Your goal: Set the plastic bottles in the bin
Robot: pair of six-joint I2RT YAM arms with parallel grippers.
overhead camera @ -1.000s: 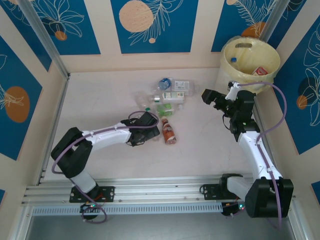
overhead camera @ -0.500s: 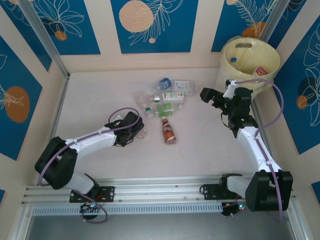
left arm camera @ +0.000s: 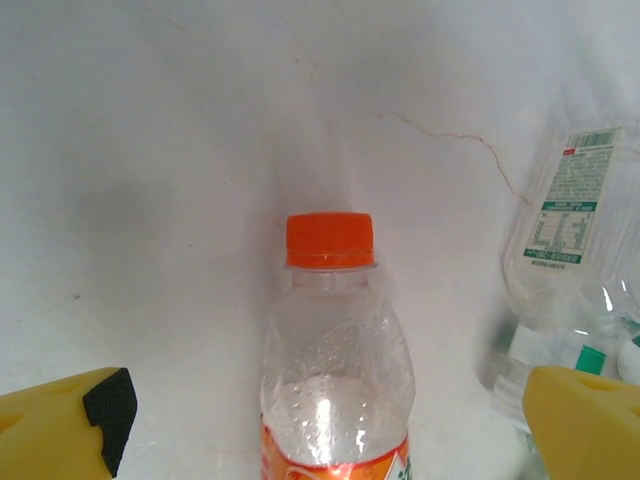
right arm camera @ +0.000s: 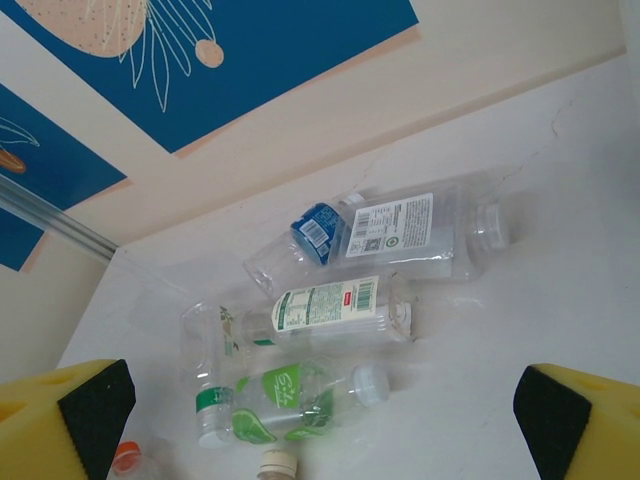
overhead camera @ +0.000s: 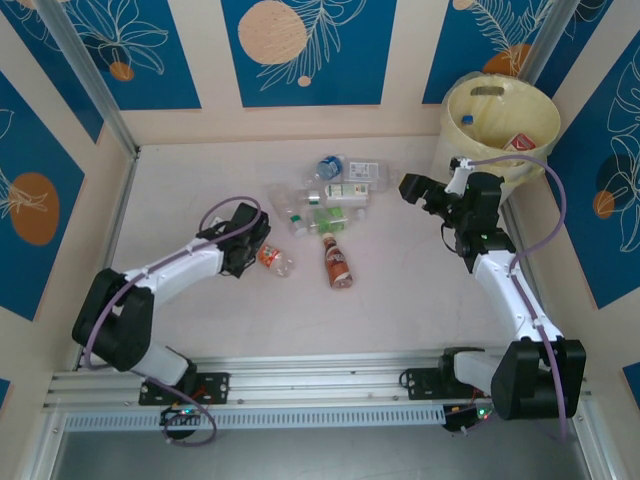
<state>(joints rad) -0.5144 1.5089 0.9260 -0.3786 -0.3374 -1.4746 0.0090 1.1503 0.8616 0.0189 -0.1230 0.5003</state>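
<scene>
orange-capped bottle (left arm camera: 337, 340) is lying still on the table | left gripper (left arm camera: 328, 400) is straddling it, jaws apart, not gripping | right gripper (right arm camera: 322, 405) is hovering near the bin, jaws apart

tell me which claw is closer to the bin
Right. The right claw sits just left of the bin in the top view; the left claw is across the table at an orange-capped bottle.
</scene>
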